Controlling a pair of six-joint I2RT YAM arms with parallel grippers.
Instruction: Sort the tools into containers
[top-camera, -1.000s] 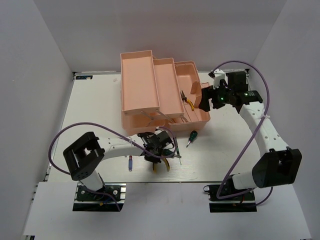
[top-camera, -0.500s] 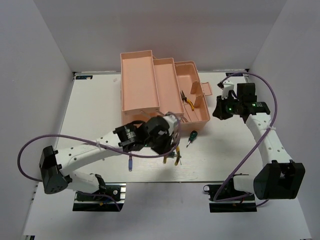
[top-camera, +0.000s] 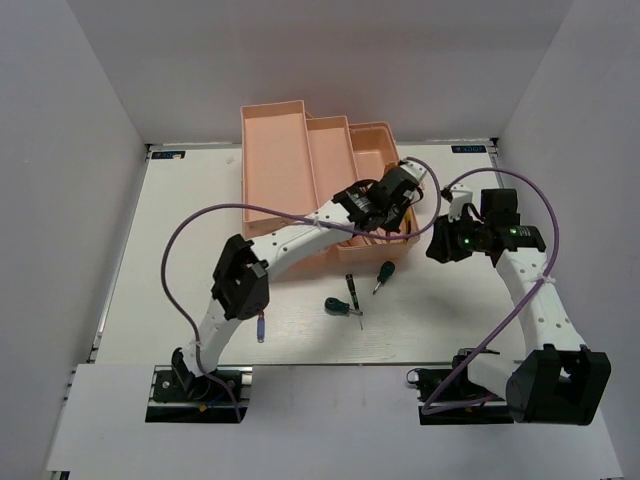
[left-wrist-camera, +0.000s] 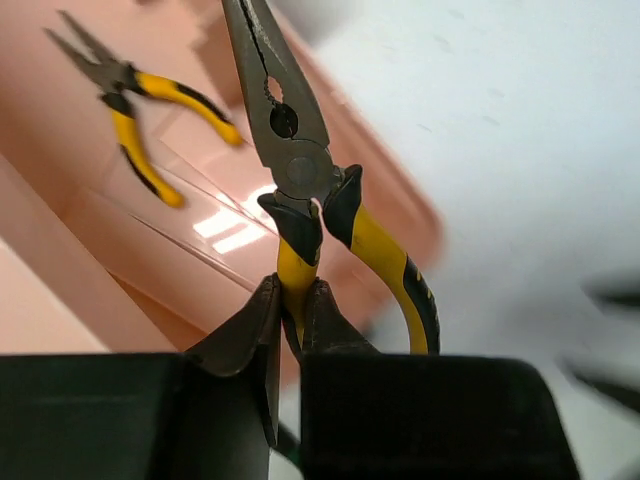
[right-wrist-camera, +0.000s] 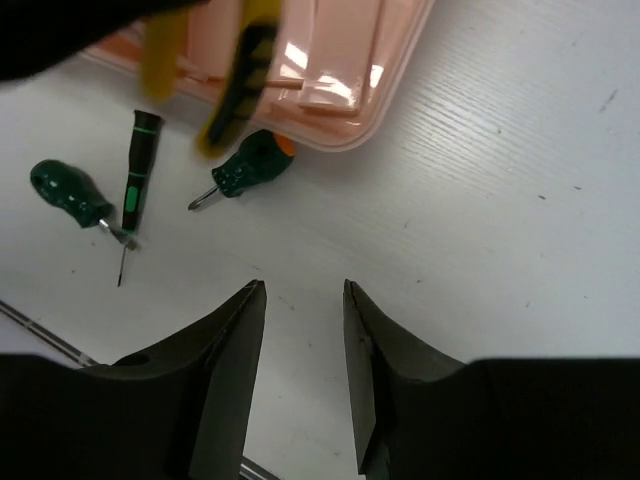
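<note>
Pliers (left-wrist-camera: 300, 165), pinched by one handle in our left gripper (left-wrist-camera: 291, 312), we should lower beside the other pair (left-wrist-camera: 135, 100) in the toolbox (top-camera: 270, 160) before releasing.

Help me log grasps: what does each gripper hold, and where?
The left gripper grips the pliers by one yellow handle; the right gripper holds nothing.

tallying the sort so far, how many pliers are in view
2: one pair held by the left gripper above the toolbox, the other pair lying inside it. More could be hidden under the arm.
</note>
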